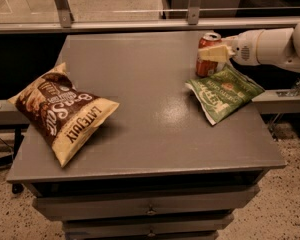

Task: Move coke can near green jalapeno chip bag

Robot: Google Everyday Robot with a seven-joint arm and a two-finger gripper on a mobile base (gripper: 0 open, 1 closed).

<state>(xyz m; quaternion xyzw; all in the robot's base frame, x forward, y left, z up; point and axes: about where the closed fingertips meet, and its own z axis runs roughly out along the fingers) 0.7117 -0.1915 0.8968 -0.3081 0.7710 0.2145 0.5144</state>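
Observation:
The coke can [208, 54] is small, red-orange with a silver top, upright at the far right of the grey table [150, 129]. My gripper [213, 53] reaches in from the right on a white arm and is shut on the can, one pale finger [213, 53] across its front. The green jalapeno chip bag [224, 92] lies flat just in front of the can, its far edge touching or nearly touching the can's base.
A large brown-and-cream "Late July" bag [60, 111] lies at the table's left side. A metal rail [140, 24] runs behind the table. Drawers [150, 209] sit below the table's front edge.

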